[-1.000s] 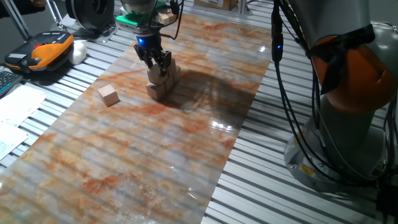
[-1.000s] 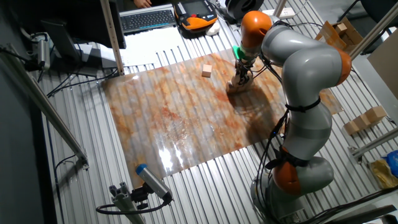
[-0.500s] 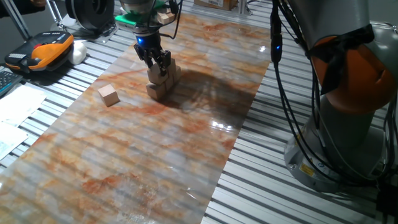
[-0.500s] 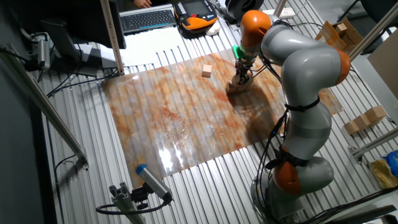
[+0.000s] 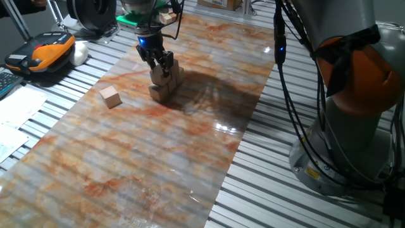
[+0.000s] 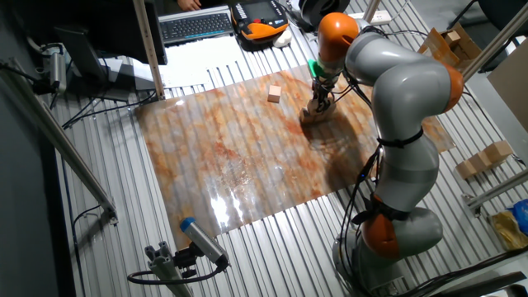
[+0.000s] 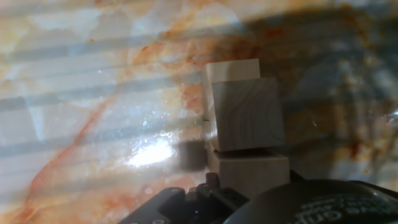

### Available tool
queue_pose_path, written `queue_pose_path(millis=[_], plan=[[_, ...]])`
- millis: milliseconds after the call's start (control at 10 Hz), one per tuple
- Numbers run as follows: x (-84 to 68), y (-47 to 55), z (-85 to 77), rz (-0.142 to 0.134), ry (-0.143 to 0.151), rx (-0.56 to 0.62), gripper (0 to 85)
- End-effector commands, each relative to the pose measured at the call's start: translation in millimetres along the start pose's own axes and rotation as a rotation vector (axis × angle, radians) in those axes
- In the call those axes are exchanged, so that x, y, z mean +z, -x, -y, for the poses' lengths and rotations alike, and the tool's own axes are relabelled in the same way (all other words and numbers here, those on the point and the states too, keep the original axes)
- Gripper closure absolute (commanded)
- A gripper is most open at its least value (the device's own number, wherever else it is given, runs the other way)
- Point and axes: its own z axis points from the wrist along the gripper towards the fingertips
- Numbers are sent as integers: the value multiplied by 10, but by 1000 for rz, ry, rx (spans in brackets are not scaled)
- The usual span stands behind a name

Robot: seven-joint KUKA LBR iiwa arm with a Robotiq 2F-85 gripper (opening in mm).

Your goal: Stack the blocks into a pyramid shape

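A small pile of the blocks (image 5: 166, 83) stands on the far part of the marbled mat (image 5: 145, 152); it also shows in the other fixed view as the pile (image 6: 317, 112). In the hand view two upper cubes sit side by side, with a lower cube beyond them. My gripper (image 5: 159, 63) is at the pile, fingers closed on a cube. The fingers show at the bottom of the hand view. A single block (image 5: 111, 96) lies apart to the left, seen again as the lone block (image 6: 275, 93).
An orange and black handset (image 5: 44, 54) lies on the slatted table at the left, and a keyboard (image 6: 194, 25) sits beyond the mat. The arm's base (image 5: 354, 126) and hanging cables (image 5: 285, 69) fill the right side. Tan boxes (image 6: 485, 158) sit at the far right.
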Motion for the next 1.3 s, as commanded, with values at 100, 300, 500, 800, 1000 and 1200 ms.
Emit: queue_pose_path(millis=[100, 300, 500, 800, 1000, 1200], plan=[[2, -3, 0, 0, -5, 8, 170], [2, -4, 0, 1, -5, 6, 170], [-6, -18, -1, 1, -5, 5, 170], [-101, -96, -1, 14, -26, 24, 170], [-214, -85, 8, 11, -18, 15, 170], [-299, -140, -4, 16, -14, 0, 170]])
